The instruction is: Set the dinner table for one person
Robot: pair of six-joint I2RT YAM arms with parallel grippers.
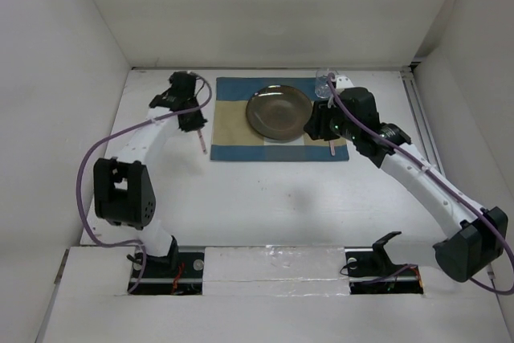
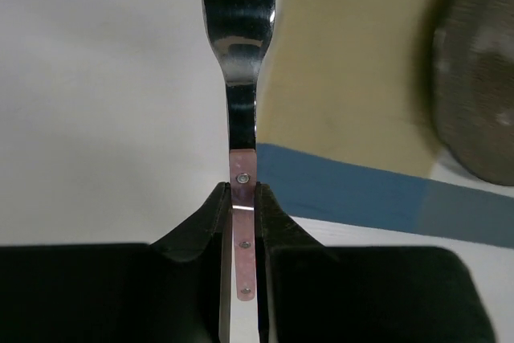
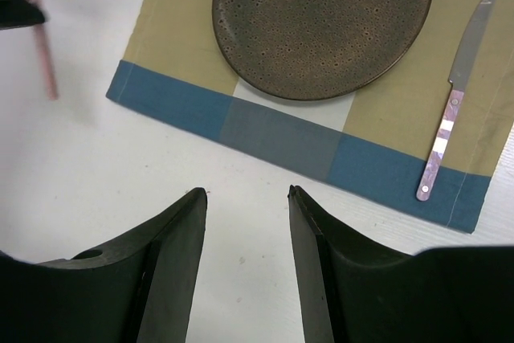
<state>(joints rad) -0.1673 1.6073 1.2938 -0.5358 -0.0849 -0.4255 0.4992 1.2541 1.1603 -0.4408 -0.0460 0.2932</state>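
Observation:
A steel fork (image 2: 241, 46) with a pink handle is clamped between the fingers of my left gripper (image 2: 242, 192), which is shut on the handle. The fork (image 1: 201, 141) is over the white dinner table (image 1: 265, 198), just left of the blue-and-beige placemat (image 1: 233, 122). A dark brown plate (image 1: 279, 112) sits in the middle of the mat. A knife (image 3: 454, 102) with a pink-and-white handle lies on the mat's right side. My right gripper (image 3: 247, 192) is open and holds nothing, hovering by the mat's right part (image 1: 316, 128).
A clear glass (image 1: 324, 83) stands at the mat's far right corner. White walls close in the table on the left, back and right. My arms' bases are at the near edge.

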